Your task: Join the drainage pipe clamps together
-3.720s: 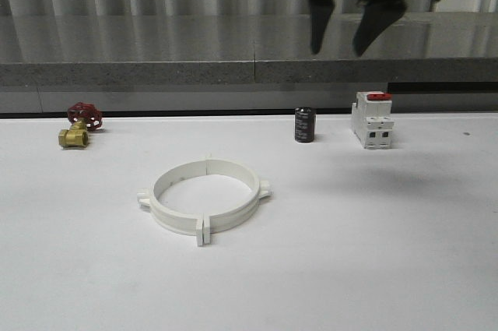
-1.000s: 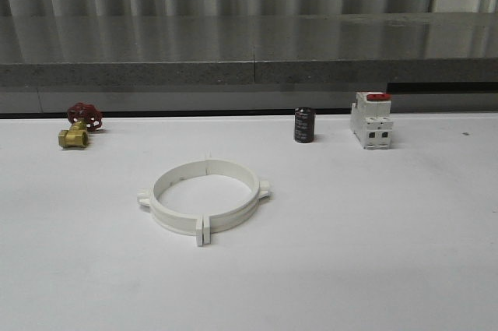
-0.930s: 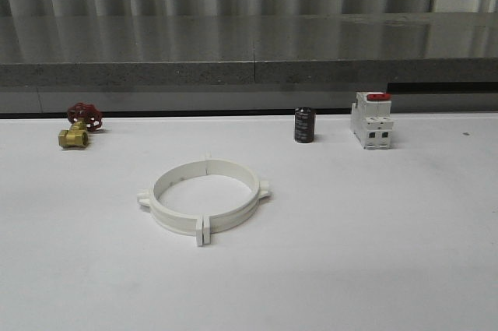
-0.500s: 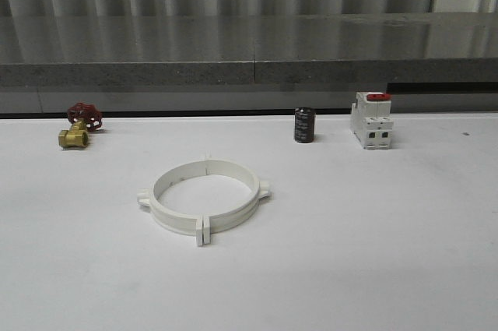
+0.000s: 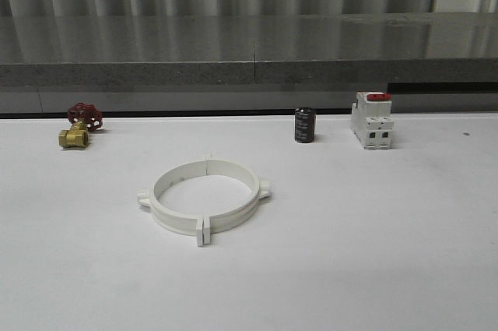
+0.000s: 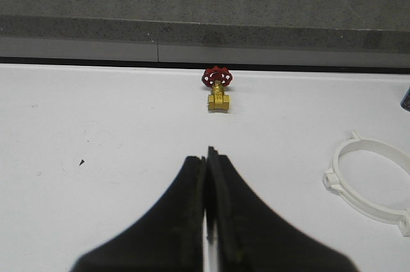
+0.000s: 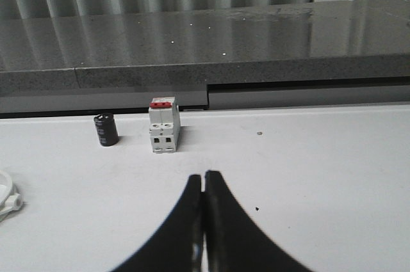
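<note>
The two white drainage pipe clamps point(image 5: 204, 198) lie joined as one wide ring on the white table, left of centre, tabs meeting at the front and back. Part of that ring point(image 6: 371, 182) appears in the left wrist view, and a sliver of it point(image 7: 6, 199) in the right wrist view. My left gripper point(image 6: 206, 154) is shut with nothing between its black fingers, well apart from the ring. My right gripper point(image 7: 204, 176) is also shut and empty, over bare table, short of the breaker.
A brass valve with a red handwheel point(image 5: 78, 125) sits at the back left. A black cylinder point(image 5: 304, 125) and a white breaker with a red switch point(image 5: 371, 120) stand at the back right. A grey ledge point(image 5: 249, 70) runs behind the table.
A dark gripper that hung at the top right of the front view about 12 s ago has left that view. Over the last second nothing on the table has moved.
</note>
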You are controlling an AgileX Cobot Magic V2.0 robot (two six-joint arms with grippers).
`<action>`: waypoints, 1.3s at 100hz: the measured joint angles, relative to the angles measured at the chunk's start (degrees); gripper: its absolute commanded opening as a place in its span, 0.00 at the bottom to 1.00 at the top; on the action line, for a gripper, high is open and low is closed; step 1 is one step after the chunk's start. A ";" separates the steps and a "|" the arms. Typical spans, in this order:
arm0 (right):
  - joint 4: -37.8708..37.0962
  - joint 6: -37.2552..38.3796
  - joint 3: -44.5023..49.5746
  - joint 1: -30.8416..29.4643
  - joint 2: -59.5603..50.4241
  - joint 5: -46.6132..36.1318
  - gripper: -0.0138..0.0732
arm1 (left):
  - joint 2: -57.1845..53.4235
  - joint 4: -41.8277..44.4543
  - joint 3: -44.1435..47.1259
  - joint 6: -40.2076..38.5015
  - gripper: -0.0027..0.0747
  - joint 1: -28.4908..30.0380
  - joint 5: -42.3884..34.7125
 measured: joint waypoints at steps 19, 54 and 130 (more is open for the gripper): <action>0.00 0.00 0.00 0.13 0.00 0.00 0.08 | 0.00 0.00 0.00 0.00 0.01 0.00 0.00; 0.00 0.00 0.00 0.13 0.00 0.00 0.08 | 0.00 0.00 0.00 0.00 0.01 0.00 0.00; 0.00 0.00 0.00 0.13 0.00 0.00 0.08 | -0.11 0.00 1.90 0.00 0.01 0.00 -3.88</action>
